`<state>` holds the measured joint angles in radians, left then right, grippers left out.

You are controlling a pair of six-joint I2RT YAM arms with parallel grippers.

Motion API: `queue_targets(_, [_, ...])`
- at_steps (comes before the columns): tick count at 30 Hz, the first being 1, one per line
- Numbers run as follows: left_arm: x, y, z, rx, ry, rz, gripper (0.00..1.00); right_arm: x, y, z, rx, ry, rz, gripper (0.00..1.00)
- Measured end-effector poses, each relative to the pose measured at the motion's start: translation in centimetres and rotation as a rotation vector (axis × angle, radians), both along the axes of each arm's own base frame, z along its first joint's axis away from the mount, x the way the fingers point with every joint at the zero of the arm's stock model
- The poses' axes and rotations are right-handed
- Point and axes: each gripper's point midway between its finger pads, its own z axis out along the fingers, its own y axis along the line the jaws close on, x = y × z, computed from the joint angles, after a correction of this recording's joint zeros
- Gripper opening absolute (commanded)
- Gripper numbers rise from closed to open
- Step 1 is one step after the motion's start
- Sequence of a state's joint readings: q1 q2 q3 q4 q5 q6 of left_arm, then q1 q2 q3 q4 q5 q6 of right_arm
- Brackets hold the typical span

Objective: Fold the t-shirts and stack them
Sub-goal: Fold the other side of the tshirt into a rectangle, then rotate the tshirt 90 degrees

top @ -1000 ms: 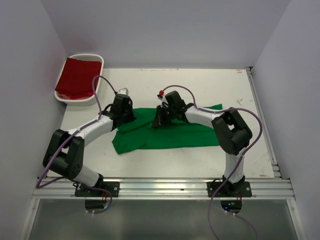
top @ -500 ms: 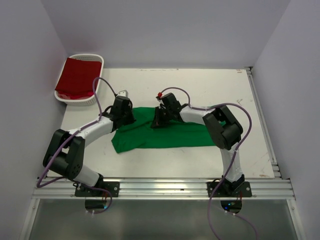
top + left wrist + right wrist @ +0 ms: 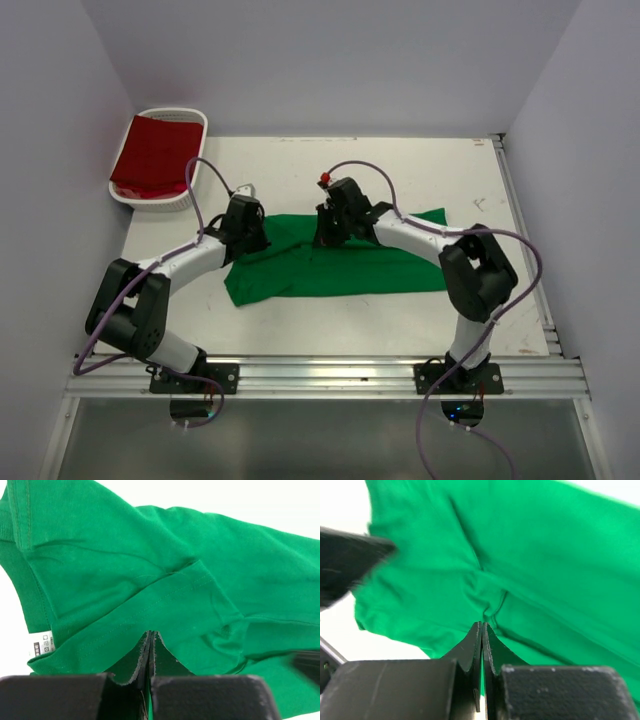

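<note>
green t-shirt [image 3: 340,272] rumpled on table [image 3: 300,165], red t-shirt [image 3: 155,155], apparently folded, in basket [image 3: 150,201]

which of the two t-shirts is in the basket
The dark red t-shirt: it lies in the white basket, while the green t-shirt is spread on the table.

counter [image 3: 400,170] bare along the far strip and down the right side as far as the rail [image 3: 525,250]. also bare along the near edge, in front of the green t-shirt [image 3: 330,272]. shirt spreads left to right across the middle. left hand [image 3: 250,228] and right hand [image 3: 326,232] both pinched closed on its far-left part, near each other, only a narrow stretch of cloth between. right arm [image 3: 410,235] lies over the shirt's right half. far left corner taken by white basket [image 3: 150,201] holding red t-shirt [image 3: 155,150]. walls [image 3: 350,70] close in left, far, right.
</note>
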<state>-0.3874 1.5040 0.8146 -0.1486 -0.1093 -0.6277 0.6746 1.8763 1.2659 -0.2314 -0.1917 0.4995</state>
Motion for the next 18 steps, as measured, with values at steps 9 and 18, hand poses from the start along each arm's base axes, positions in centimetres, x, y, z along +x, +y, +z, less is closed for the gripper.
queue_targets(9, [-1.0,0.0,-1.7,-0.008,0.04,-0.007,0.0,5.8,-6.5,6.1,-0.232,-0.239,-0.276,0.0])
queue_targets(18, [-2.5,-1.6,-2.9,-0.059,0.084,-0.037,0.0,8.3,-20.4,-0.7,-0.524,-0.07,-0.581,0.0])
